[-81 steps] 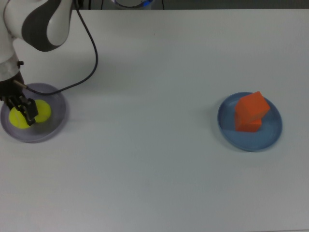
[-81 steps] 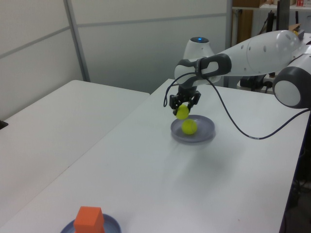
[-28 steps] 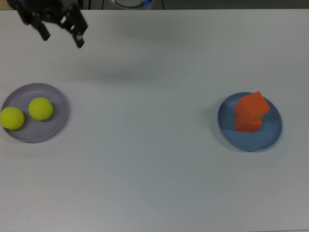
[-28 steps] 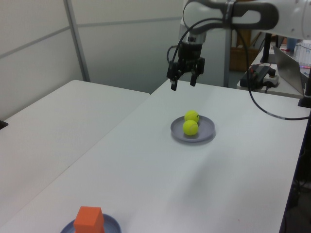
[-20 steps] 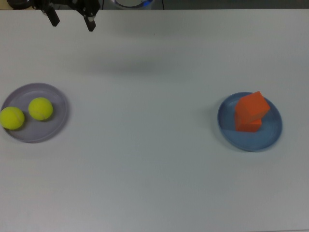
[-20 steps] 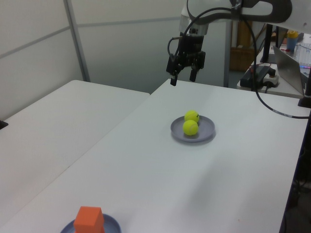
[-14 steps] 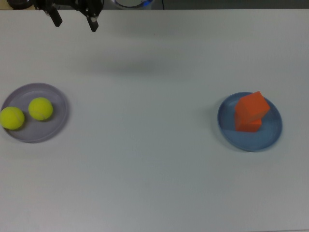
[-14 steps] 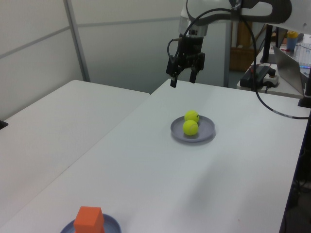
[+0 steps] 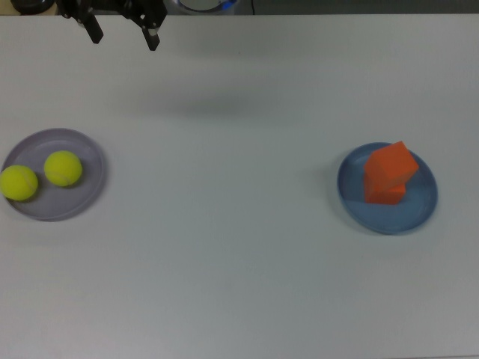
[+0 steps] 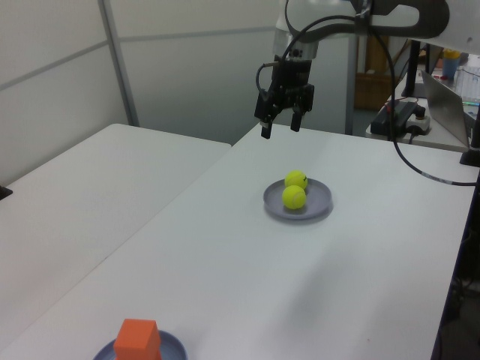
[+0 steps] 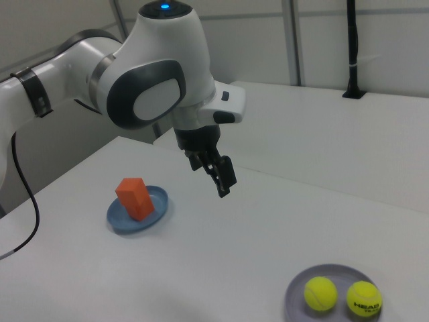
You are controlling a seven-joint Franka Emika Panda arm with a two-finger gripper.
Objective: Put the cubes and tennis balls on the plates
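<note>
the gripper (image 9: 121, 34) hangs in the air near the top view's upper left, fingers spread apart and holding nothing, well clear of the white table (image 9: 239, 262). both tennis balls (image 9: 63, 168) sit side by side on the lavender plate (image 9: 88, 153) at the top view's left edge, just beside each other, though whether they touch is hard to say. in the right view one ball shows dark lettering. far across the table, on the top view's right, the blue plate (image 9: 419, 213) carries the orange cubes (image 9: 389, 173), which appear stacked one on the other, the upper one turned a little askew. in the left view the gripper floats above and behind the lavender plate.
</note>
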